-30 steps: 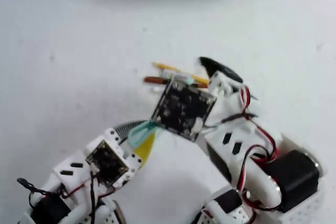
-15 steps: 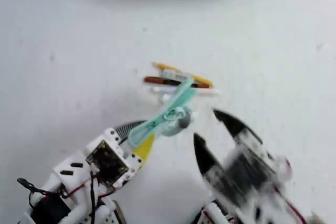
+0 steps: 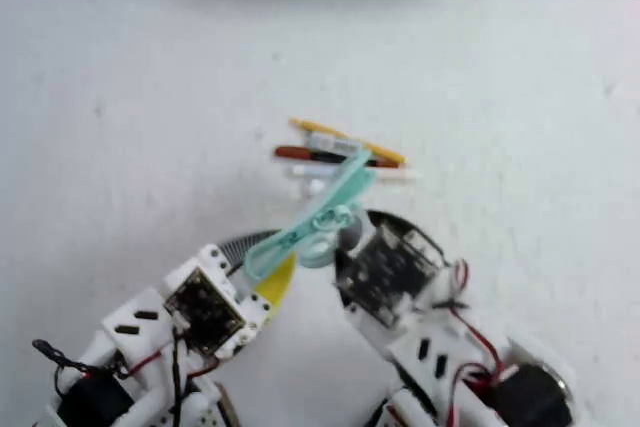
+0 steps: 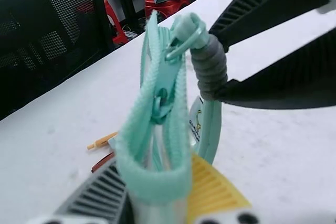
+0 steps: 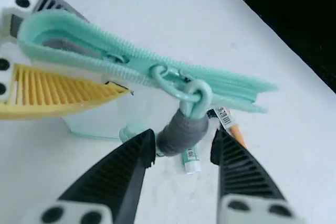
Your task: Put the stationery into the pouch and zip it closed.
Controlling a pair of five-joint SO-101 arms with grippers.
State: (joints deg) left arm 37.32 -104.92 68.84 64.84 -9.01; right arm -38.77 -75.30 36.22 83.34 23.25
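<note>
Two grippers at pouch [image 3: 338, 195]: left gripper [image 4: 157, 195] clenched on pouch end, right gripper [image 5: 184, 137] spread astride grey zipper pull [image 4: 210, 69]. Pens and pencils [image 3: 340, 153] lying just beyond pouch. Pull to be pinched squarely, drawn along pouch edge.

White table [image 3: 150, 67], on it a yellow pencil [image 3: 330, 133], dark red pen [image 3: 300, 154] and white stick [image 3: 395, 175] together
</note>
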